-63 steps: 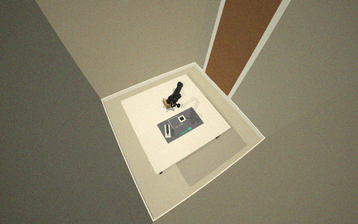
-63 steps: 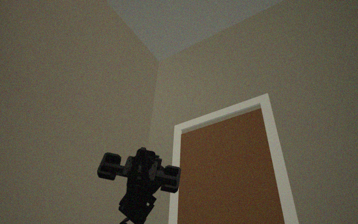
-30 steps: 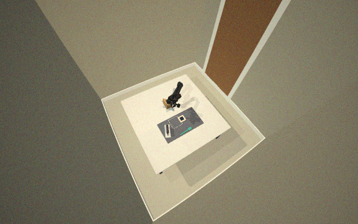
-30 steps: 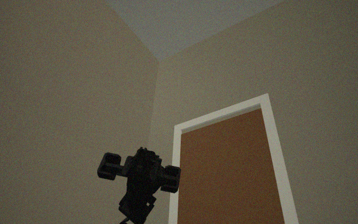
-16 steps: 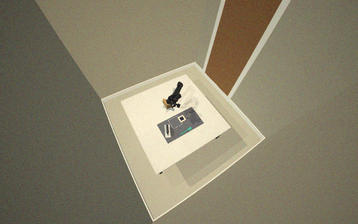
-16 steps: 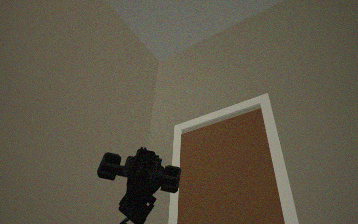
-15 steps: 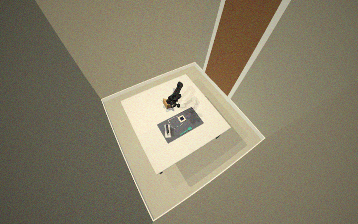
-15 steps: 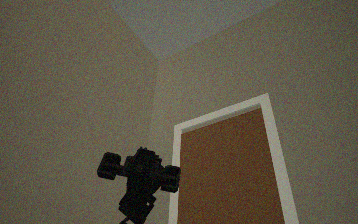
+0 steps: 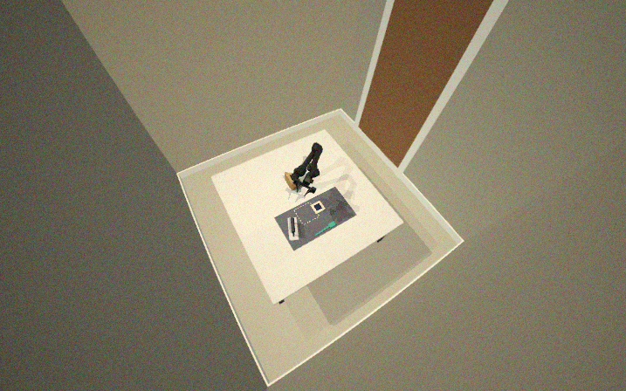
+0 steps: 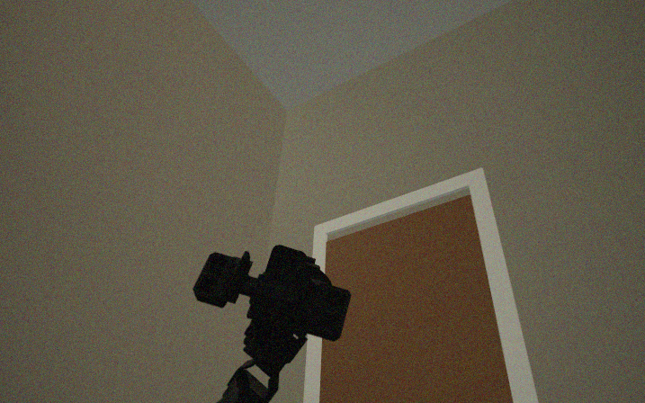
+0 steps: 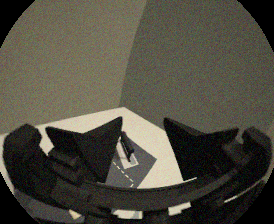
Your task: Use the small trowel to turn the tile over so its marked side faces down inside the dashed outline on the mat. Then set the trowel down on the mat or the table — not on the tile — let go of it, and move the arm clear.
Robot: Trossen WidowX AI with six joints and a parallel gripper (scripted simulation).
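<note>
The cream tile (image 9: 317, 207) lies on the dark grey mat (image 9: 344, 213) (image 11: 147, 161), a dark square showing on its upper face. It is just right of the dashed outline (image 9: 295, 210), which also shows partly in the wrist view (image 11: 122, 170). The small green trowel (image 9: 325, 229) lies on the mat near its front edge, blade toward the right. My gripper (image 9: 304, 188) (image 11: 143, 120) is open, with nothing between its fingers. It is above the table behind the mat, away from trowel and tile. In the exterior view the fingertips cannot be made out.
A white tray (image 9: 293, 237) (image 11: 131, 162) with a black item (image 9: 292, 226) (image 11: 128, 145) stands at the mat's left end. An orange-brown object (image 9: 290, 181) is beside the arm, on its left. The white table (image 9: 257, 233) has a low-walled surround.
</note>
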